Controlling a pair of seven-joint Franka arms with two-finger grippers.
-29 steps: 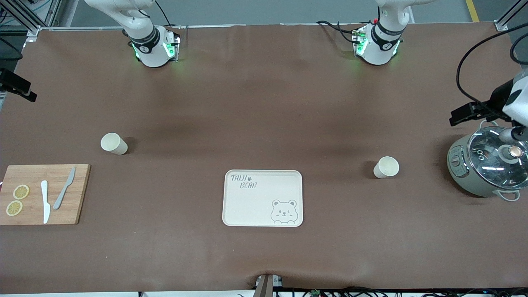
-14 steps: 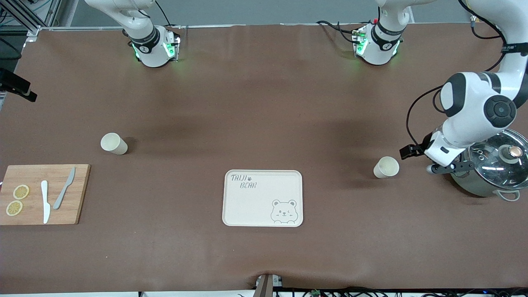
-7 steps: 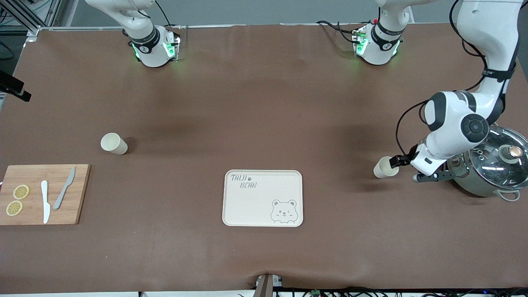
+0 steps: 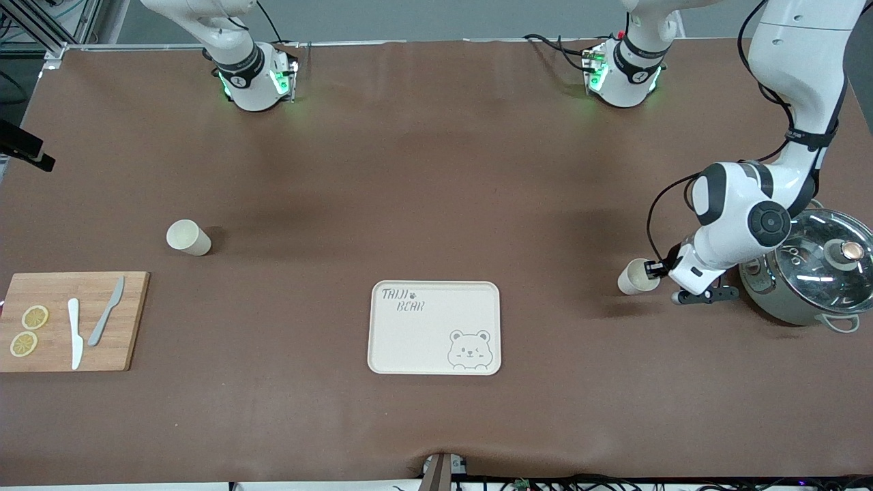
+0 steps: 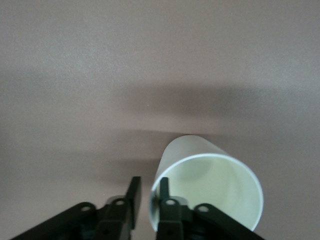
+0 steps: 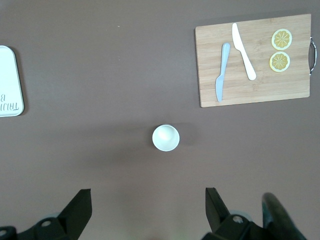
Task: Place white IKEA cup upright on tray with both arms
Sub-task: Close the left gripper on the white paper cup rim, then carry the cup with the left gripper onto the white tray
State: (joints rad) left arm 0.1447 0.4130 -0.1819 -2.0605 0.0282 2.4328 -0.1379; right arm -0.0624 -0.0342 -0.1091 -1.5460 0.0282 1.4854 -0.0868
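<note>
Front view: the left gripper [image 4: 656, 271] is down at the rim of the white cup [image 4: 637, 277] toward the left arm's end of the table, with a lidded pot [image 4: 811, 275] just beside the arm's wrist. That cup stands upright on the table, well apart from the tray [image 4: 434, 328], which sits nearer the camera mid-table. A second cup [image 4: 187, 237] stands toward the right arm's end, near the cutting board [image 4: 71, 320].

Left wrist view: the fingers [image 5: 166, 200] are closing around the cup wall [image 5: 207, 182], one inside the rim, one outside. It'll be a thin edge grip, so I'd guess the cup could swing or slip once lifted, and it might land tilted on the tray.

Right wrist view: the right gripper [image 6: 148, 212] is up high over the second cup [image 6: 165, 137], fingers spread wide, nothing between them. It's waiting.
</note>
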